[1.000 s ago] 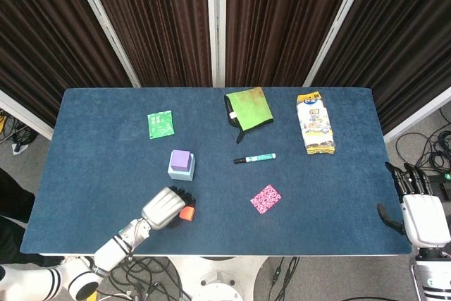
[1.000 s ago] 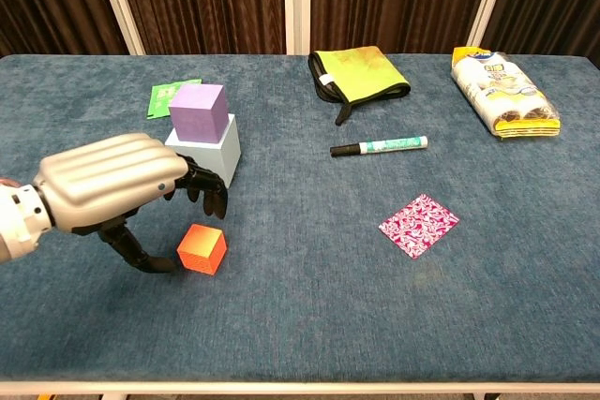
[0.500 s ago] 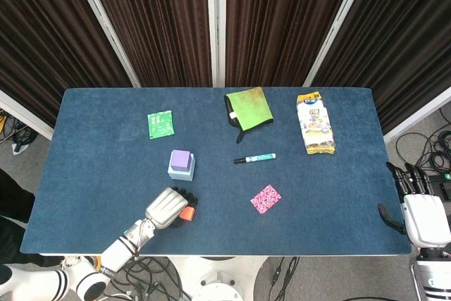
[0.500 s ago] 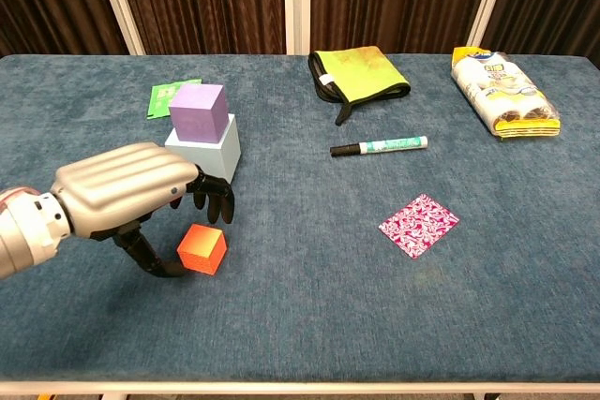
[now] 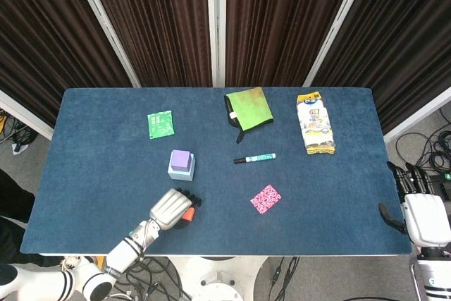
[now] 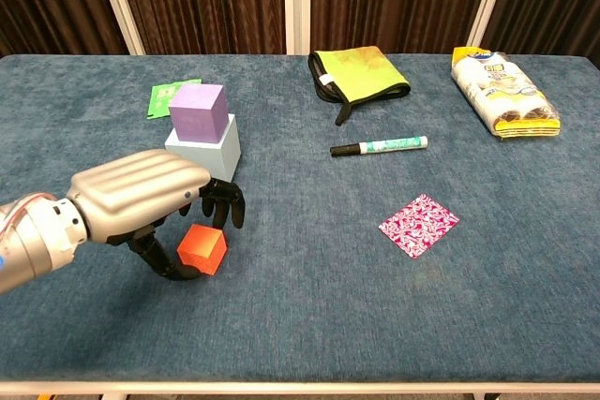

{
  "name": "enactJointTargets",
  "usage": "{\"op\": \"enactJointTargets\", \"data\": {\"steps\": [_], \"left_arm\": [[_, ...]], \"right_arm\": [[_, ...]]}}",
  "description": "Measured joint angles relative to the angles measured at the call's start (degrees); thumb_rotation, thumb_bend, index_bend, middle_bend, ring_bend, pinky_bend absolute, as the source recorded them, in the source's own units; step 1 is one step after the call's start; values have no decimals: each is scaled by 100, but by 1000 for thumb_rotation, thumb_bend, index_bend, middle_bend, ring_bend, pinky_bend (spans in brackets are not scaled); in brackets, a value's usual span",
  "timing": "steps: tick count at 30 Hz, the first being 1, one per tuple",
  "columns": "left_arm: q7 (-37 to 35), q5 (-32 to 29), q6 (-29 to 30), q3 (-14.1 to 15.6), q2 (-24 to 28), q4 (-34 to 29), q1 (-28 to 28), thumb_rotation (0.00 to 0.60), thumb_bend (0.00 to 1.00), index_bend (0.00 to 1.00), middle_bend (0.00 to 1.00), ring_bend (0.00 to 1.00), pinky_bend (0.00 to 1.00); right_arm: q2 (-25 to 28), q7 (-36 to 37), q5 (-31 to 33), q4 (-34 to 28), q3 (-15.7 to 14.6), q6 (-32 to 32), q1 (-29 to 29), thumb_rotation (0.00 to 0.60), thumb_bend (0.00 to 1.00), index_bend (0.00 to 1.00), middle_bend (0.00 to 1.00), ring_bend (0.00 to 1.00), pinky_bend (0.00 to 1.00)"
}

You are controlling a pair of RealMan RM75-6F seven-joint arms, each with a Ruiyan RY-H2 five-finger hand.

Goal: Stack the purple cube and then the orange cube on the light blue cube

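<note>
The purple cube (image 5: 181,158) (image 6: 198,110) sits on the light blue cube (image 5: 180,172) (image 6: 211,152) left of the table's middle. In front of that stack, the orange cube (image 5: 187,213) (image 6: 202,248) rests on the cloth. My left hand (image 5: 171,208) (image 6: 141,194) arches over it. Its thumb is low beside the cube's left face, and its dark fingertips (image 6: 225,208) hang over the far top edge. No firm grip shows. My right hand (image 5: 423,213) hangs off the table's right edge with its fingers apart, holding nothing.
A green packet (image 5: 160,124) lies behind the stack. A green cloth (image 5: 249,108), a marker (image 5: 255,158), a pink patterned card (image 5: 266,199) and a snack pack (image 5: 316,123) lie to the right. The table's front edge (image 5: 211,253) is just on the near side of my left hand.
My left hand has moved right and lowered over the orange cube, with the fingers curling further around it. The cube has stayed on the table. The right hand has not moved.
</note>
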Motion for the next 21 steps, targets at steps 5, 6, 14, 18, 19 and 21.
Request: {"op": "enactJointTargets", "data": {"steps": [5, 6, 14, 18, 19, 21], "left_arm": [[6, -22, 15, -15, -59, 32, -6, 600, 273, 447, 590, 434, 495], [4, -25, 21, -16, -68, 38, -5, 600, 280, 449, 593, 436, 497], [26, -46, 66, -19, -58, 46, 7, 600, 308, 457, 613, 443, 504], [60, -24, 116, -19, 88, -72, 15, 600, 308, 457, 617, 444, 504], [76, -14, 139, -17, 171, -136, 21, 600, 308, 457, 617, 445, 503], [103, -6, 174, -13, 330, -260, 34, 600, 308, 457, 617, 445, 502]], "right_arm": [[4, 22, 15, 8, 2, -3, -1, 600, 272, 20, 146, 0, 0], [5, 24, 21, 9, 2, -11, 1, 600, 272, 20, 146, 0, 0], [10, 48, 14, 16, 1, 2, -3, 600, 272, 20, 146, 0, 0], [23, 70, 22, 13, 7, 4, -3, 600, 273, 20, 146, 0, 0], [26, 74, 21, 10, 9, 3, -1, 600, 272, 20, 146, 0, 0], [32, 77, 21, 8, 6, -5, 1, 600, 272, 20, 146, 0, 0]]}}
